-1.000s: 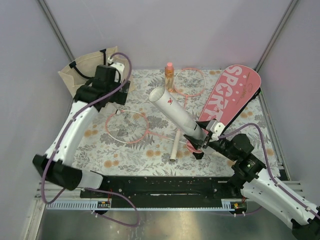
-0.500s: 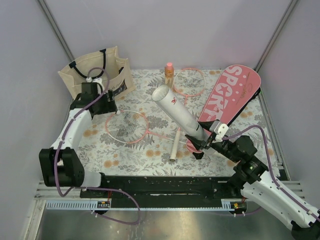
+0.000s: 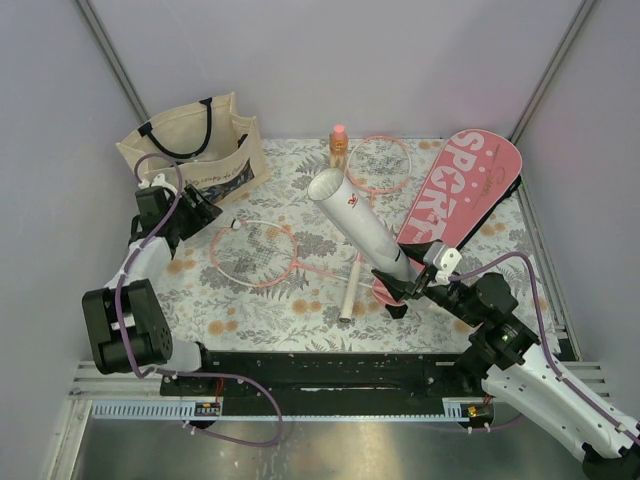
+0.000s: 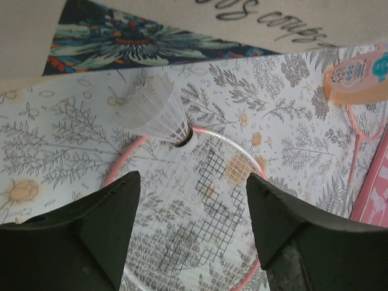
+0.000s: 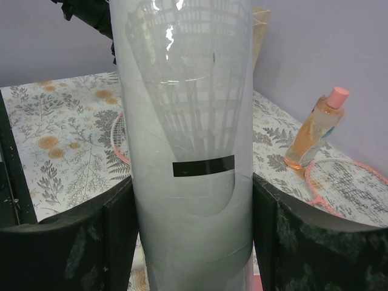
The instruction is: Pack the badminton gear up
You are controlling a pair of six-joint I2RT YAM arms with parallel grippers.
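My right gripper [image 5: 191,233] is clamped round the lower end of the long white tube [image 3: 360,225], a finger on either side. It holds the tube tilted up off the table, open mouth raised and pointing to the far left. My left gripper [image 4: 190,188] stands wide open with nothing between its jaws, low over the head of the nearer racket [image 3: 253,255]. The shuttlecock [image 4: 154,112] lies just ahead of its fingertips and a little to the left of their midline. It is on its side, cork resting on the pink frame and skirt flaring away toward the tote bag [image 3: 190,150]. So its long axis runs slantwise across my line of approach, and I judge I must go forward and turn a little to take it. My left arm is much the nearer; my right is well apart from it and busy. Below lies a floral tablecloth [image 3: 300,310], flat and uncluttered around the racket. Further off, the pink "SPORT" cover [image 3: 460,190] lies slantwise on the right. The second racket [image 3: 380,163] and the orange bottle [image 3: 339,152] are near the back edge, with plain grey walls closing in the sides.
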